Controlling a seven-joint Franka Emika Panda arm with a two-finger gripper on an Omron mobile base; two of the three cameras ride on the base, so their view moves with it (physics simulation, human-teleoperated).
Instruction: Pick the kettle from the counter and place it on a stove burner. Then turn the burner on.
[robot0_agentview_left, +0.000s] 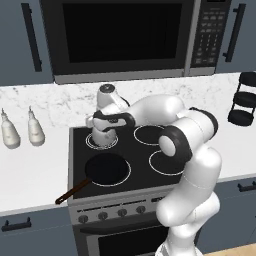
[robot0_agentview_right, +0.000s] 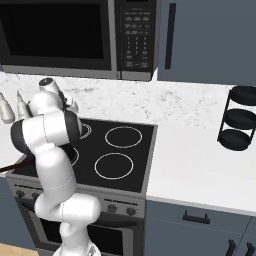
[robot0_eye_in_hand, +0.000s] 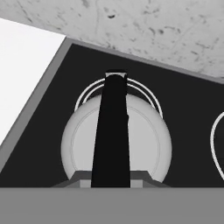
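Kettle (robot0_eye_in_hand: 116, 144) sits right under the fingers (robot0_agentview_left: 103, 136), which are clamped shut on its black handle (robot0_eye_in_hand: 111, 131). It's down over the double-ringed stove burner (robot0_eye_in_hand: 144, 89) at the back left of the black cooktop (robot0_agentview_left: 145, 155), white counter (robot0_agentview_left: 30, 170) off beside it.

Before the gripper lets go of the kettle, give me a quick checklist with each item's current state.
1. Kettle over the double-ring burner: ok, the rings show around its far side in the hand view.
2. Gripper shut on the handle: ok.
3. Kettle resting on the glass, not hanging above it: cannot tell.
4. Kettle clear of the pan: ok, the pan sits on the front burner.
5. Knobs free to reach: ok, nothing blocks the front panel.
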